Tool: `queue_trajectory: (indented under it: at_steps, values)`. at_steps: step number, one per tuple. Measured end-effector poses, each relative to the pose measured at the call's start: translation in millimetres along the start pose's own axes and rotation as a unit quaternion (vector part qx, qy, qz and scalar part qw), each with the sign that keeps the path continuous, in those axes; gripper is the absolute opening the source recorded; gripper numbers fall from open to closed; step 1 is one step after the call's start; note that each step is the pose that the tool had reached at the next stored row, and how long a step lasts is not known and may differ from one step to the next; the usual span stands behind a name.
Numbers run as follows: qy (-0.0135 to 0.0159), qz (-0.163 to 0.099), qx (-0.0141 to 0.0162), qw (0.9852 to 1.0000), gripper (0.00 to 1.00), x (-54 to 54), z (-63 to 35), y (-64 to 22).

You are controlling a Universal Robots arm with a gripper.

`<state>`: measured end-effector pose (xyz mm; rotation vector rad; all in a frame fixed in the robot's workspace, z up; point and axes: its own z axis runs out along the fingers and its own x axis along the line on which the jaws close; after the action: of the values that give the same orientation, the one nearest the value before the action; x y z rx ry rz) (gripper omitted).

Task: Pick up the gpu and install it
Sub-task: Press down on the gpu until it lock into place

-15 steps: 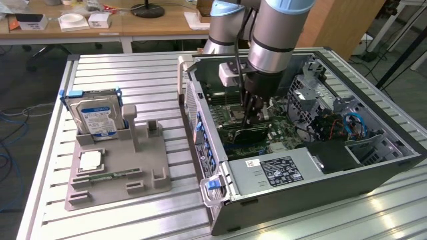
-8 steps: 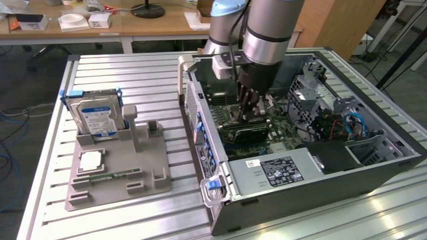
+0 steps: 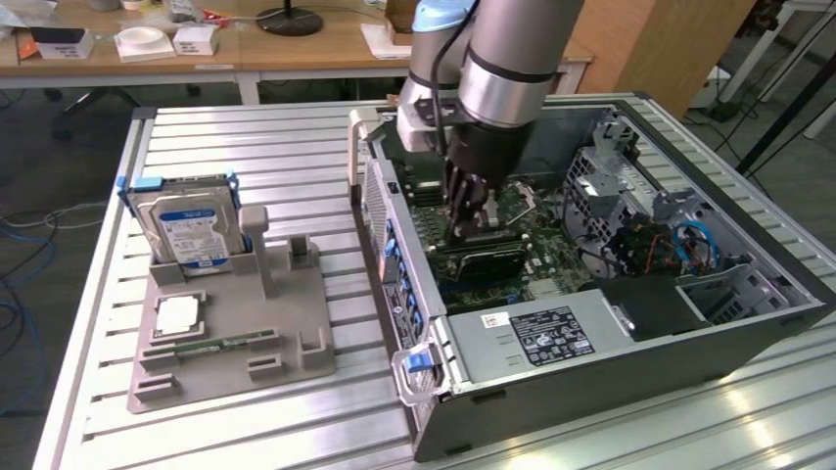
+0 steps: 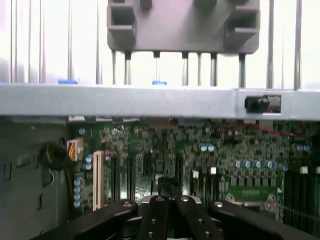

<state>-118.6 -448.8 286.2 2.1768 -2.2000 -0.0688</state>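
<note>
gpu (image 3: 481, 260): you're seeing dark flat card, frame centre, long axis lying approx left-right.
claw (image 3: 460, 233): pinching fully closed just above gpu; hold unclear.

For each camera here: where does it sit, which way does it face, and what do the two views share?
Exterior view: off the arm, raised, looking down at the open computer case and grey parts holder; the arm and end effector reach into the case.
Wrist view: on the wrist, facing down at the motherboard, case edge and table; the shut end effector shows.
Shared: motherboard, case, parts holder, end effector.
</note>
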Motion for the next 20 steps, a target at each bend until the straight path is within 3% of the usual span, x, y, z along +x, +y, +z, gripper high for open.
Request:
queue_trajectory:
  at_steps: [3, 4, 5, 8, 14, 20]
  values:
    - [0.0003, 0.0, -0.0277, 0.9996, 0.11, 0.0, 0.0, 0.6]
    - [0.0005, 0.0, -0.0331, 0.9995, 0.11, 0.1, -0.5, 1.3]
    - [0.0005, 0.0, -0.0346, 0.9994, 0.11, 0.1, -0.9, 1.9]
    - [0.0005, 0.0, -0.0347, 0.9994, 0.11, 0.1, -0.9, 2.1]
    - [0.0004, 0.0, -0.0347, 0.9994, 0.11, 0.3, -4.8, 19.5]
    - [0.0004, 0.0, -0.0344, 0.9994, 0.11, 0.4, -4.6, 28.6]
